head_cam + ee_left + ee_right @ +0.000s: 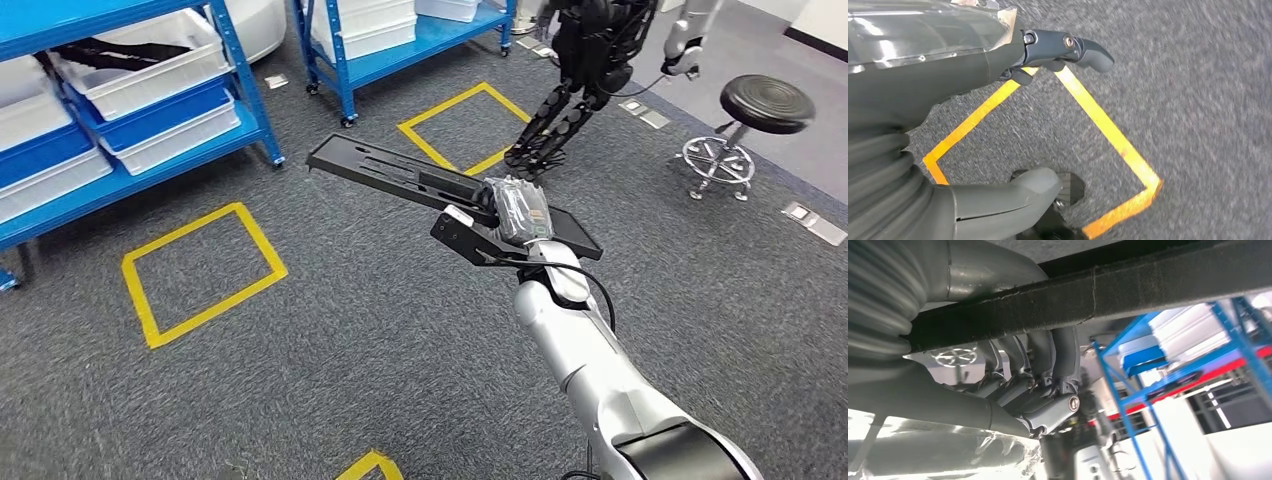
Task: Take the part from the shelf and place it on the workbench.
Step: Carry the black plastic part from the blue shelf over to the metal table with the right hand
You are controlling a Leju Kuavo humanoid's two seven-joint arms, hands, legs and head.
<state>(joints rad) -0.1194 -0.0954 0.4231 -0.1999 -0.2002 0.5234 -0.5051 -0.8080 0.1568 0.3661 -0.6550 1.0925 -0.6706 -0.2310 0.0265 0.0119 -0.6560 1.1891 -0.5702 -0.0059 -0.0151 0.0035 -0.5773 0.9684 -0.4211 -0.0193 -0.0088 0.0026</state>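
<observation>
The part [390, 172] is a long flat black plate with slots, held level above the grey carpet in the head view. My right hand [518, 212] grips it near its right end, with the silver arm coming up from below. In the right wrist view the part [1098, 295] runs across as a dark bar, and my right hand's fingers [1048, 385] curl around its edge. My left hand [923, 65] hangs over the carpet with thumb [1013, 192] and fingers apart, holding nothing.
Blue shelves with white bins [130, 80] stand at the left, and a second blue rack [380, 40] stands behind. A black humanoid robot [585, 70] and a black stool [765, 105] are ahead on the right. Yellow tape squares [200, 270] mark the carpet.
</observation>
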